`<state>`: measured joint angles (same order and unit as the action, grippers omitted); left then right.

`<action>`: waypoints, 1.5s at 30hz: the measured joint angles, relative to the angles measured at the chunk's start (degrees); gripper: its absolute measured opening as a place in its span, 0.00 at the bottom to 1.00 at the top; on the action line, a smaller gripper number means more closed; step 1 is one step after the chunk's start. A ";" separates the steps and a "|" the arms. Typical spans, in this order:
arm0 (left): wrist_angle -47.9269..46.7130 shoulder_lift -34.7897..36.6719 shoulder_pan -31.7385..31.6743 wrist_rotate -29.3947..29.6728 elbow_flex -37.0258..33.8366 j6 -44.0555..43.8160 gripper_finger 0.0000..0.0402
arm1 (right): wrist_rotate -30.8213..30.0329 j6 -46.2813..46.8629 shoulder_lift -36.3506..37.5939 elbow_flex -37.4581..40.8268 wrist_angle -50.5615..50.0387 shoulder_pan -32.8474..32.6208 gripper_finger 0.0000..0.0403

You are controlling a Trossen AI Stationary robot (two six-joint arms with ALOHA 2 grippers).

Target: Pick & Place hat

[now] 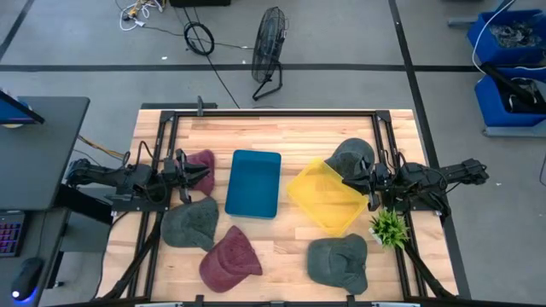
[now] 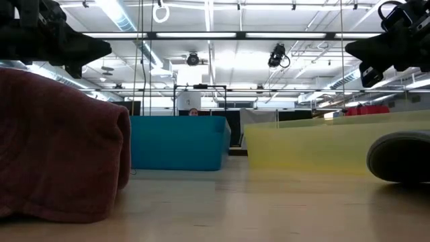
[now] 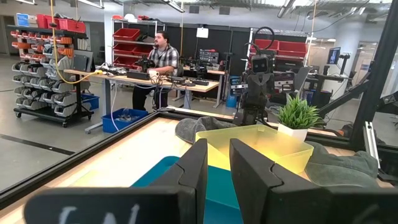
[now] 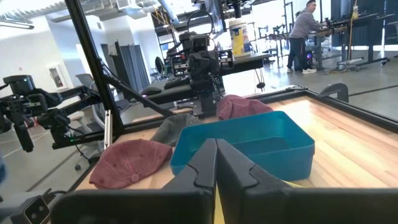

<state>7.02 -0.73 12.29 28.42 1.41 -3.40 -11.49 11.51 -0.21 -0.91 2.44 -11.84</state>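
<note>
Several hats lie on the wooden table. A maroon hat (image 1: 203, 164) and a grey-green hat (image 1: 191, 223) lie at the left, and a second maroon hat (image 1: 230, 258) lies near the front edge. A grey hat (image 1: 339, 260) lies at the front right and another grey hat (image 1: 351, 156) behind the yellow bin (image 1: 328, 196). A blue bin (image 1: 254, 182) stands in the middle. My left gripper (image 1: 198, 173) hovers over the far maroon hat, its fingers (image 3: 198, 168) a little apart and empty. My right gripper (image 1: 350, 181) hovers at the yellow bin's right rim, shut (image 4: 216, 163) and empty.
A small potted plant (image 1: 389, 227) stands just to the near side of my right arm. Black frame rails (image 1: 273, 114) run along the table's far edge and both sides. Bare wood shows between the two bins and the front hats. A person sits at a bench (image 3: 163, 56) beyond the table.
</note>
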 joint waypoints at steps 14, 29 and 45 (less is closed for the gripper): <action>0.40 0.00 0.01 -0.09 -0.02 26.30 0.18 | -0.02 0.00 0.02 0.00 0.00 0.00 0.03; 2.62 0.00 -0.22 -0.18 0.04 5.06 0.18 | -11.06 -0.72 0.02 0.00 1.34 0.02 0.03; 21.85 -0.01 -1.01 0.55 1.06 16.52 0.18 | -27.50 -10.81 0.00 0.00 4.21 0.07 0.03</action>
<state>28.87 -0.75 11.28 28.97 2.47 13.12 -38.99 0.70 -0.20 -0.91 6.65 -11.77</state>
